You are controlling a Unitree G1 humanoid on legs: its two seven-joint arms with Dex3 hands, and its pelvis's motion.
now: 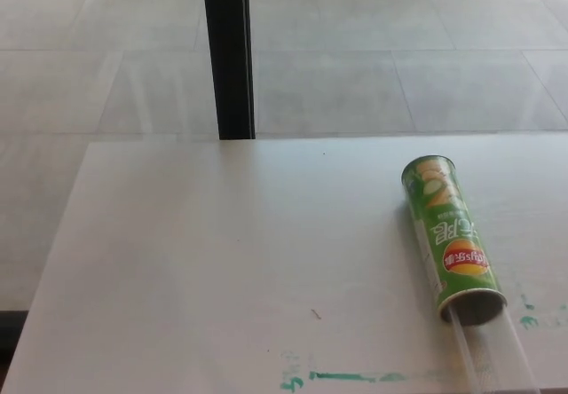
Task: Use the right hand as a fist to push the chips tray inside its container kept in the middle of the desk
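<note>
From the head view, a green chips can (451, 239) lies on its side at the right of the white desk (213, 261), open mouth toward the near edge. A clear tray (493, 354) sticks out of it (partly inside). Neither robot hand shows, so their state cannot be told.

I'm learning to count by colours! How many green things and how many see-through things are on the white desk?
Green: 1, the green cardboard chips can lying on its side.
See-through: 1, the clear plastic chips tray sticking out of the can's open near end.
Total: 2 things on the white desk. The green smudges near the desk's front edge are only marks, so they are not counted.
</note>
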